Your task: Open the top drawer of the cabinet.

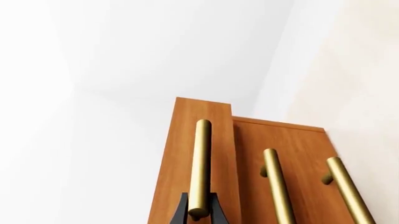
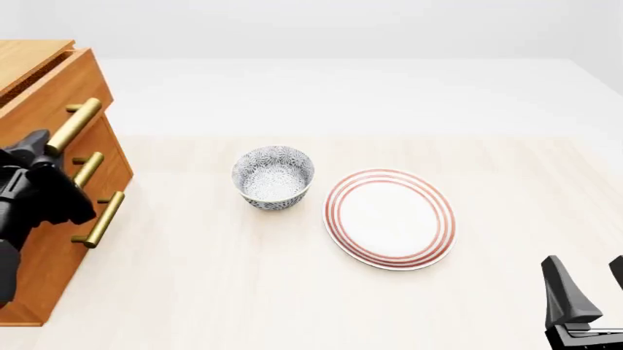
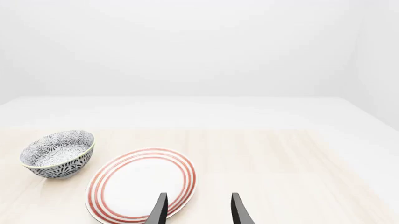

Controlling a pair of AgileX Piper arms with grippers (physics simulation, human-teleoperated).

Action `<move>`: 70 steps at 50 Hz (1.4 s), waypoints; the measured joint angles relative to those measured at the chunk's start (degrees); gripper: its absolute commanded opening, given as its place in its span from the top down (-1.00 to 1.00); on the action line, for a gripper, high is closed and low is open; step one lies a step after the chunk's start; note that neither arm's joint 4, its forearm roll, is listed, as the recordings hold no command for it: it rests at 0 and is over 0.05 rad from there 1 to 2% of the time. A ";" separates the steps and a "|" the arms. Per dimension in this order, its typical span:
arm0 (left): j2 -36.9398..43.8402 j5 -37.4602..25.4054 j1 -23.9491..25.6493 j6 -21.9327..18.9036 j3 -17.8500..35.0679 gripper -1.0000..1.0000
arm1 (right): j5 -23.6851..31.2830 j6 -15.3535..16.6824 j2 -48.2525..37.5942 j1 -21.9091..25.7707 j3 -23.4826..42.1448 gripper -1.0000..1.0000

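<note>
Top drawer, left wrist view: we see the top drawer (image 1: pixel 203 154) standing proud of the cabinet (image 1: pixel 281 154) face, so we judge it already pulled part way out.
Handle axis, left wrist view: we see the brass handle (image 1: pixel 201 163) of that drawer running lengthwise away from the camera, its near end lying between the dark fingers.
Left gripper, left wrist view: we read the left gripper (image 1: pixel 199 211) as closed round the bar, one fingertip against each side of it; the two lower handles are untouched.
Pull direction, front view: we place the cabinet (image 2: pixel 44 240) at the table's left edge, drawer fronts facing right, so we judge the pull runs rightward, square to the bar.
Nearer arm, front view: we find the left gripper (image 2: pixel 41 157) on the top handle (image 2: pixel 73 125); the right gripper (image 2: pixel 587 288) waits well apart, at the near right.
Right gripper, right wrist view: we see the right gripper (image 3: pixel 197 207) with its fingers spread and holding nothing, off to the right of the striped plate (image 3: pixel 140 186), with the patterned bowl (image 3: pixel 57 153) beside that plate.
</note>
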State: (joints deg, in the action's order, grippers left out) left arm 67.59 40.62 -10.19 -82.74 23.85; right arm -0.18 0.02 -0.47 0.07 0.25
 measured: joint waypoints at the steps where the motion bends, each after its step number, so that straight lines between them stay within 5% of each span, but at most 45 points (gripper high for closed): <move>1: -0.01 0.03 0.09 -0.05 -0.01 1.00 | 0.00 0.00 0.00 0.00 0.00 -1.00; 70: -1.88 -4.25 9.69 -1.75 1.01 1.00 | 0.00 0.00 0.00 0.00 0.00 -1.00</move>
State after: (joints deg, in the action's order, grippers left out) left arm 65.71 36.37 -0.50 -84.49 24.87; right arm -0.18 0.02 -0.47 0.07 0.25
